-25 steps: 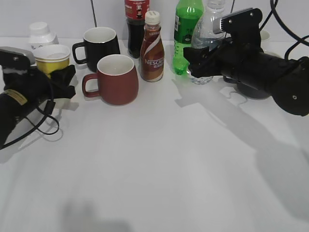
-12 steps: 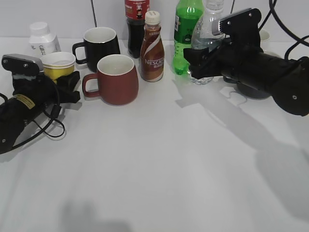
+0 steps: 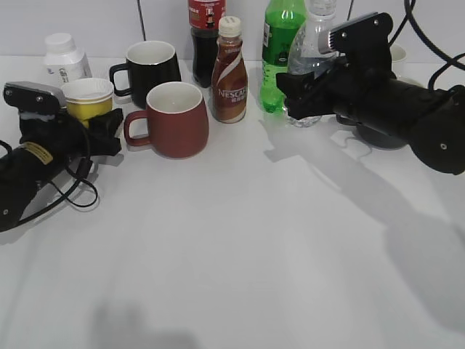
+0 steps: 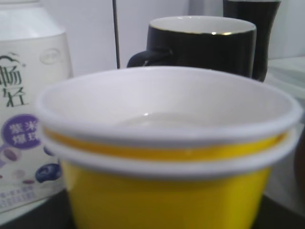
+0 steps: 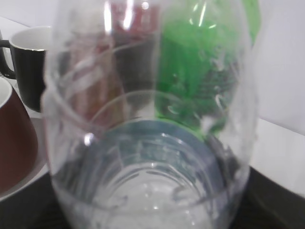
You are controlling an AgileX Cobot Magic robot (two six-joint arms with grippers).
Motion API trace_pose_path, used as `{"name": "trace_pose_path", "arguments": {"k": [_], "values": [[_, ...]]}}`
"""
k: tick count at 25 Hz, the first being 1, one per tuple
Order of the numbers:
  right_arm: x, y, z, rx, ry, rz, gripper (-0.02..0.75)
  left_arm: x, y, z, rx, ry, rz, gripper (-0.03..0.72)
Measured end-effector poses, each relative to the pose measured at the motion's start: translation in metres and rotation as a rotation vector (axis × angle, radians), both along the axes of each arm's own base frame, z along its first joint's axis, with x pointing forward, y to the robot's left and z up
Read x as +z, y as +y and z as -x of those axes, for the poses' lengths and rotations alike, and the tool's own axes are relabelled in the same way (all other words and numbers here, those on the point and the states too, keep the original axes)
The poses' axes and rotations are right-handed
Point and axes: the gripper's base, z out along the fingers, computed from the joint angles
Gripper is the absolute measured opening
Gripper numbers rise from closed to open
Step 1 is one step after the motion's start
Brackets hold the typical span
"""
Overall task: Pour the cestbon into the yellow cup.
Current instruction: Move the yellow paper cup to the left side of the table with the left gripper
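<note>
The yellow cup (image 3: 85,106) with its white rim stands at the left of the table, and my left gripper (image 3: 87,122) is opening around its lower part. In the left wrist view the yellow cup (image 4: 167,191) fills the frame; it looks like two nested cups with a little clear liquid inside. The cestbon (image 3: 309,47) is a clear bottle at the back right. My right gripper (image 3: 294,94) is shut around its lower body. In the right wrist view the cestbon (image 5: 152,143) fills the frame, and its label is not readable.
A dark red mug (image 3: 174,120) stands right next to the yellow cup, with a black mug (image 3: 149,65) behind it. A brown Nescafe bottle (image 3: 229,73), a cola bottle (image 3: 205,29) and a bright green bottle (image 3: 280,36) line the back. A white jar (image 3: 64,54) is at the back left.
My left gripper has moved to the right and a little nearer with the yellow cup in it, uncovering the white jar. The right gripper has stayed still at the cestbon.
</note>
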Motion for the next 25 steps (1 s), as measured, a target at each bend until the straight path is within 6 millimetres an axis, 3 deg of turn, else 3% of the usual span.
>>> {"name": "trace_pose_path", "arguments": {"k": [11, 18, 25], "values": [[0.0, 0.0, 0.0, 0.002, -0.006, 0.008, 0.482, -0.003, 0.001, 0.004, -0.001, 0.02, -0.004, 0.528], [0.0, 0.0, 0.0, 0.002, -0.008, 0.01, 0.482, -0.011, 0.003, 0.02, 0.0, 0.059, -0.009, 0.561], [0.0, 0.0, 0.0, 0.002, -0.008, 0.011, 0.482, 0.002, 0.01, 0.042, 0.023, 0.082, -0.011, 0.564]]}}
